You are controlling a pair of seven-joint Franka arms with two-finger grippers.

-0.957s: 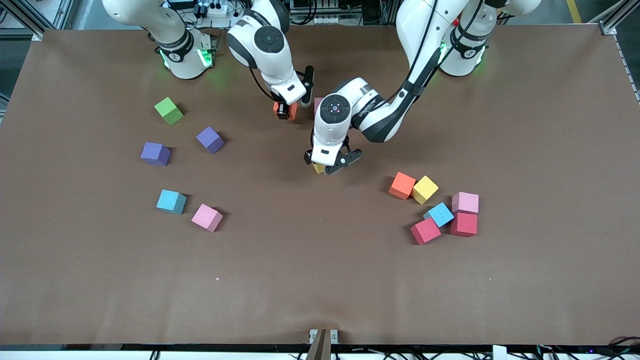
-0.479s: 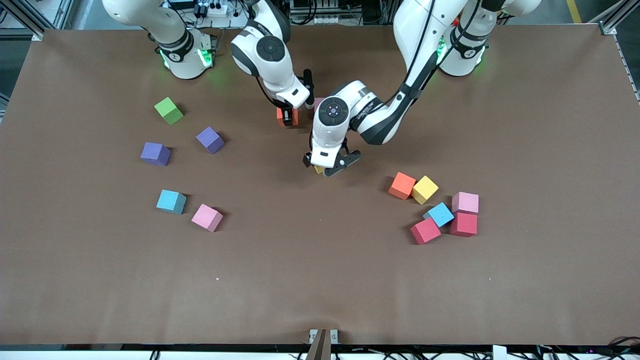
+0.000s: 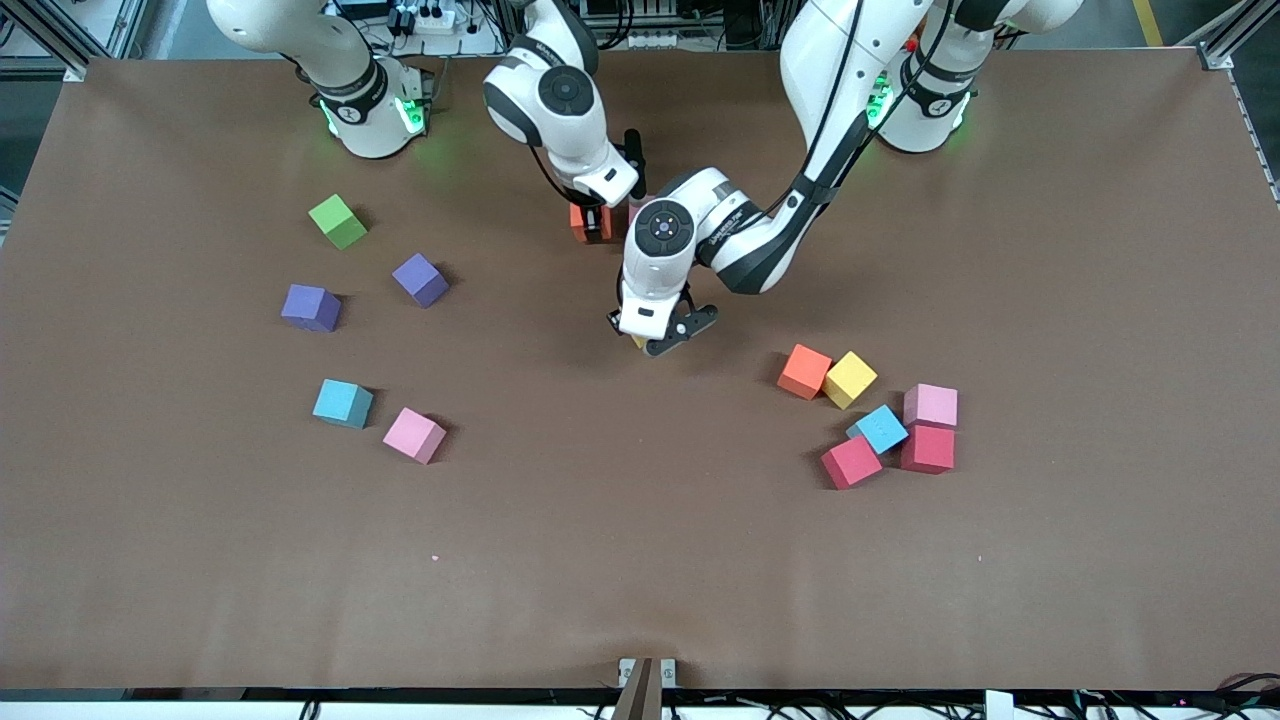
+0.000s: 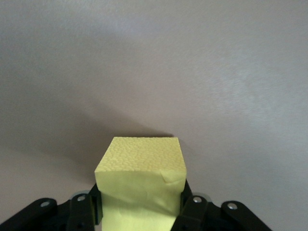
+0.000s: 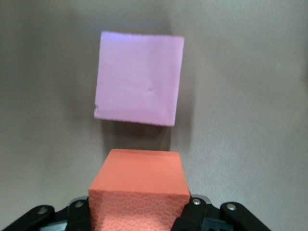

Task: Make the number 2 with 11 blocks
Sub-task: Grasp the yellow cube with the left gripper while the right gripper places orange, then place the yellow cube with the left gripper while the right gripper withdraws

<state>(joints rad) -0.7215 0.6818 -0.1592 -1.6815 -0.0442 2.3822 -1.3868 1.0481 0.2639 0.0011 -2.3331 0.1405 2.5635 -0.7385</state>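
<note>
Left end effector pinches yellow block mid-counter. Right end effector pinches orange block, pink block at its 12 o'clock. Set them down flush, edges aligned.

Left gripper now clamped on yellow block; right gripper shifted with orange block toward left arm's end.

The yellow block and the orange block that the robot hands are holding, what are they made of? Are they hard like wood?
Probably not wood. The yellow block, pinched by the left gripper, looks like soft matte foam: pebbly skin, and a dented edge. The orange block in the right gripper looks the same: dull, no shine, tiny honeycomb texture on its side.
</note>
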